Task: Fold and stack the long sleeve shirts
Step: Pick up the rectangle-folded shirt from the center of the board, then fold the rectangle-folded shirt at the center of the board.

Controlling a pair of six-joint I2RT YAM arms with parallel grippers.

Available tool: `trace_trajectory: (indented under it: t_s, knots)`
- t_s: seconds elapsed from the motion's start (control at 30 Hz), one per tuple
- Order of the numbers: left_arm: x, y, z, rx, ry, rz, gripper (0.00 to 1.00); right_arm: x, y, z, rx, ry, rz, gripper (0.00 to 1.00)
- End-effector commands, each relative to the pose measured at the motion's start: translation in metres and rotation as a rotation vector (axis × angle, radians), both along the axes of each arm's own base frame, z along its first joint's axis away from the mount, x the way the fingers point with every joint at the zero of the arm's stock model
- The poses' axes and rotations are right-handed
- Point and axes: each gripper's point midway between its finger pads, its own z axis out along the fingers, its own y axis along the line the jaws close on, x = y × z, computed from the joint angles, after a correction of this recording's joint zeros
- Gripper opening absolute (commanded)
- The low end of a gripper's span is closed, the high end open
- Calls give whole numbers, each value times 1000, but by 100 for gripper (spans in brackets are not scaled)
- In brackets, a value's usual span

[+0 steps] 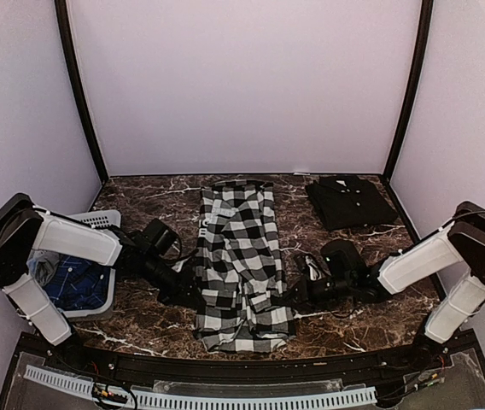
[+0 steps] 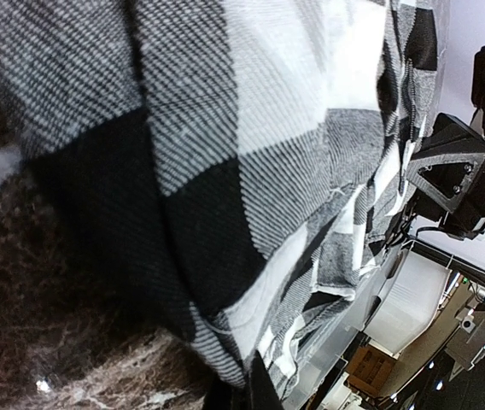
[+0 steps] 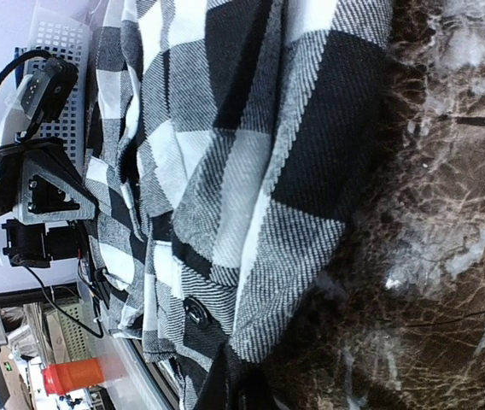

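Observation:
A black-and-white check long sleeve shirt (image 1: 238,256) lies in a long narrow strip down the middle of the dark marble table (image 1: 353,329). My left gripper (image 1: 189,289) is low at its left edge. In the left wrist view its fingers (image 2: 244,395) show as one dark wedge shut on the cloth's edge (image 2: 251,128). My right gripper (image 1: 298,290) is low at the shirt's right edge. In the right wrist view it (image 3: 232,389) is shut on the hem near a black button (image 3: 195,312). A folded black shirt (image 1: 349,201) lies at the back right.
A white perforated basket (image 1: 97,219) with blue cloth (image 1: 76,286) in it stands at the left, beside my left arm; it also shows in the right wrist view (image 3: 59,38). Lilac walls close the back and sides.

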Motion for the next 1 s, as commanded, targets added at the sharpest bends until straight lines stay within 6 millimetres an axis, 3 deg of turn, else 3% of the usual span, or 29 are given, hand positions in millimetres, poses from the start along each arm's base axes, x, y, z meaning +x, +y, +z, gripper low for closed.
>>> trace_trajectory:
  t_s: [0.0, 0.27, 0.6, 0.97]
  knots:
    - [1, -5, 27, -61, -22, -8, 0, 3, 5, 20, 50, -20, 3, 0]
    - [17, -10, 60, -206, -43, 29, 0, 16, 18, 53, 124, -60, -9, 0]
    - [73, -16, 90, -379, -50, 168, 0, 70, 40, 86, 331, -41, -99, 0]
    - [139, 5, 82, -411, -70, 358, 0, 148, 33, 83, 490, 0, -253, 0]
